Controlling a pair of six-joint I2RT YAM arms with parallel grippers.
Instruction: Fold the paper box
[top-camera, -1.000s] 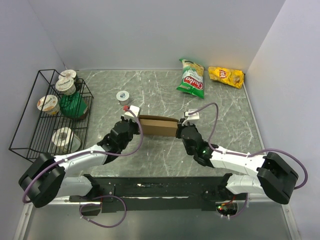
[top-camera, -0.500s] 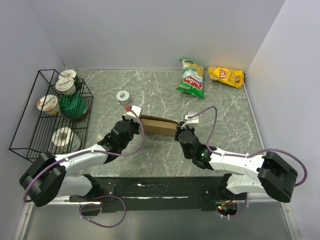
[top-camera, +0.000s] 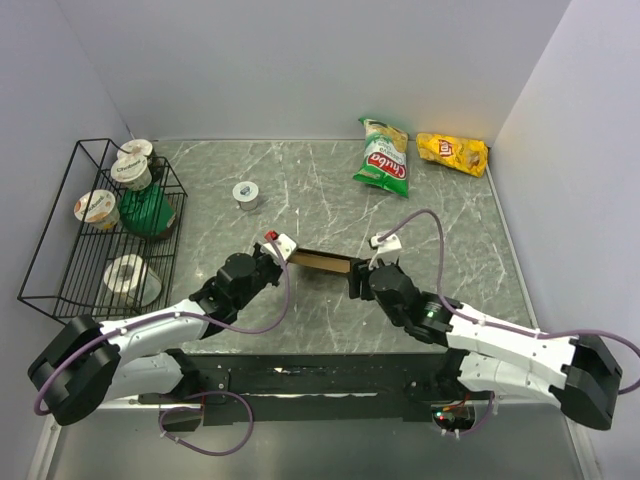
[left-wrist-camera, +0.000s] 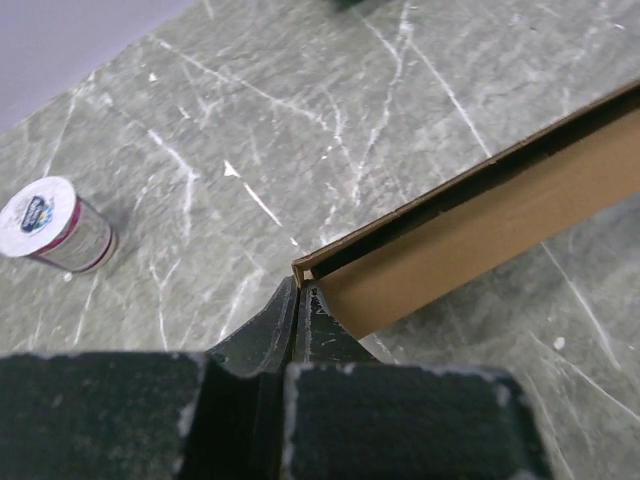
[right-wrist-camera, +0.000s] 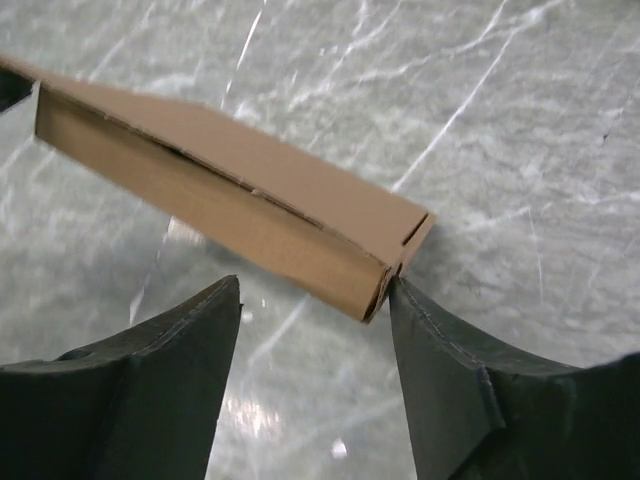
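The paper box (top-camera: 322, 263) is a partly opened, hollow brown cardboard box that shows as a narrow strip between my two grippers, in the middle of the marble table. My left gripper (top-camera: 287, 256) is shut, its fingertips pinching the thin cardboard edge at the box's left corner (left-wrist-camera: 300, 270). In the left wrist view the box (left-wrist-camera: 480, 230) runs up to the right from that gripper (left-wrist-camera: 297, 290). My right gripper (top-camera: 356, 278) stands open at the box's right end. In the right wrist view that end (right-wrist-camera: 385, 270) sits just beyond the gripper (right-wrist-camera: 312, 295), touching the right fingertip (right-wrist-camera: 402, 298).
A black wire rack (top-camera: 60, 250) with yogurt cups and a green item stands at the left. A small round cup (top-camera: 246, 193) sits behind the left gripper, seen also as the cup (left-wrist-camera: 45, 222). A green snack bag (top-camera: 383, 158) and a yellow snack bag (top-camera: 452, 152) lie at the back right.
My right gripper has opened and let go of the box's right end. Both grippers and the box have come nearer the front edge, and the box now shows thinner.
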